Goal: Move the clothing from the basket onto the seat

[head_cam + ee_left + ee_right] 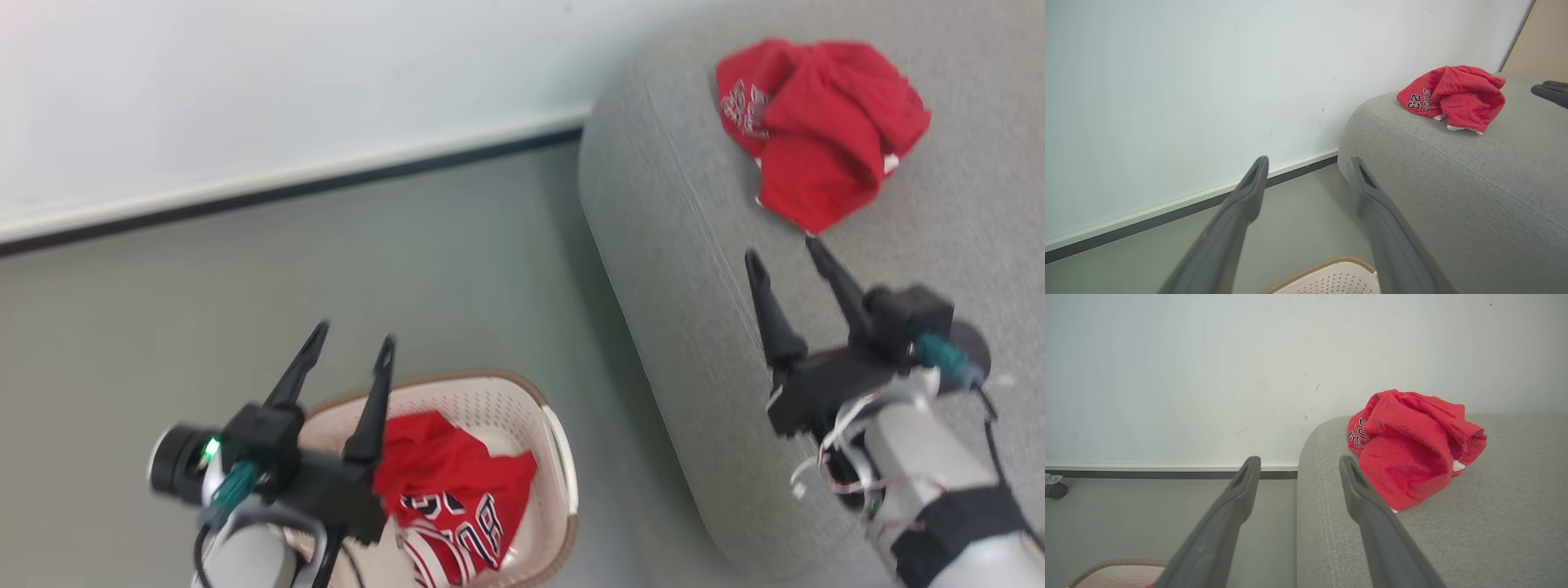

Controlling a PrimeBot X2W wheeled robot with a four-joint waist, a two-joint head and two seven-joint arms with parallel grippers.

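- Left gripper [356,332]: one of two. It hangs off the sofa's [694,269] end, above the basket's far rim. Its two dark fingers are spread apart with nothing between them.
- Right gripper [780,248]: second of two. It is over the sofa cushion, with both fingers parted and empty. One tip is close to the hem of the jersey lying there; contact cannot be told.
- Sofa: one, light grey fabric with a rounded end and a stitched seam along the edge.
- First jersey [820,131]: red and crumpled in a heap on the sofa top near its end. White trim and the number 23 show in the left wrist view.
- Basket [490,406]: one, cream perforated plastic with a brown rim. It stands on the floor [326,269] beside the sofa's end, not touching it.
- Second jersey [457,482]: red with navy-and-white lettering, bunched inside the basket, off the sofa. Jerseys counted: two.
- Wall [245,82]: one, pale with a dark skirting strip, behind the sofa's end.
- Caster [1055,490]: one small wheel at the wall's foot, well apart from the sofa.
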